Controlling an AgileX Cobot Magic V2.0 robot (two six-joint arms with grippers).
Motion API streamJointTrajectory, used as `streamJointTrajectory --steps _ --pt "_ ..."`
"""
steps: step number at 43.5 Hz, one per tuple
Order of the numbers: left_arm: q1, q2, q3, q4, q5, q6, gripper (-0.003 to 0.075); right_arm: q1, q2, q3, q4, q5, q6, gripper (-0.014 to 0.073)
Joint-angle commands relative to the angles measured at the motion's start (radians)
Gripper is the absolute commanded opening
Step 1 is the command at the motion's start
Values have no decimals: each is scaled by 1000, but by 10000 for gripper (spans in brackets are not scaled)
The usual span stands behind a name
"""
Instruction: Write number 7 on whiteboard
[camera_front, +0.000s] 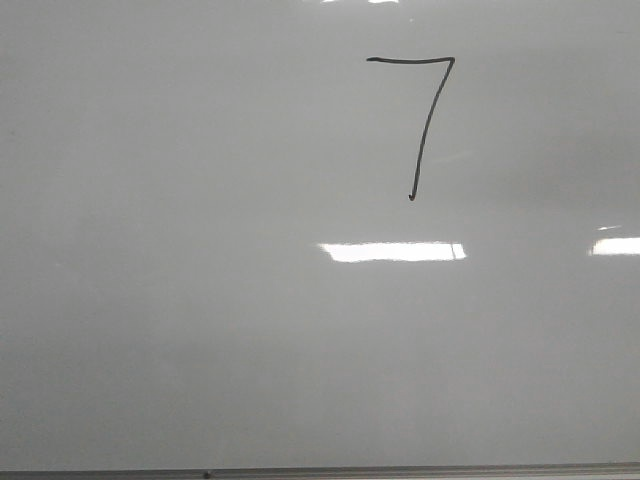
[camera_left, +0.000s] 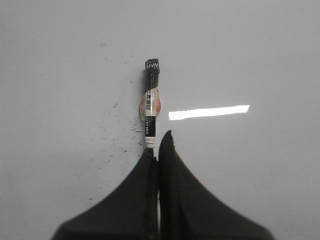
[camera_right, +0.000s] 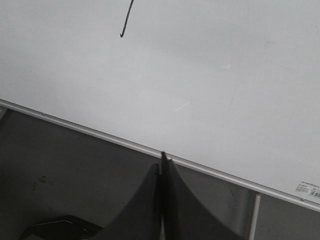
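Presently: whiteboard (camera_front: 200, 330), black 7 (camera_front: 425, 120) upper right; left gripper (camera_left: 156, 145) shut on nothing, near marker (camera_left: 151, 107) on the board; right gripper (camera_right: 162, 162) pressed together, holding nothing.

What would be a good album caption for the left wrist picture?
The left gripper, shut on nothing, and a black marker on the whiteboard beside a bright strip of glare.

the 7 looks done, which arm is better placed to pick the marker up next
Left. The left gripper is shut on nothing, near the marker on the whiteboard. The right gripper is shut on nothing, at the board's frame edge. The number 7 already looks complete.
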Motion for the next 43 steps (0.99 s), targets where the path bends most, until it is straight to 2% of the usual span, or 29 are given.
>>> streamJointTrajectory --steps 1,9,43 --pt "14 -47 79 -6 -192 -1 -20 -4 2 -26 -12 -67 1 -67" --pt "44 -86 208 -53 -336 -1 -21 -4 2 -26 -12 -67 1 -67" --pt "78 -86 205 -58 -328 -1 -20 -4 2 -26 -12 -67 1 -67"
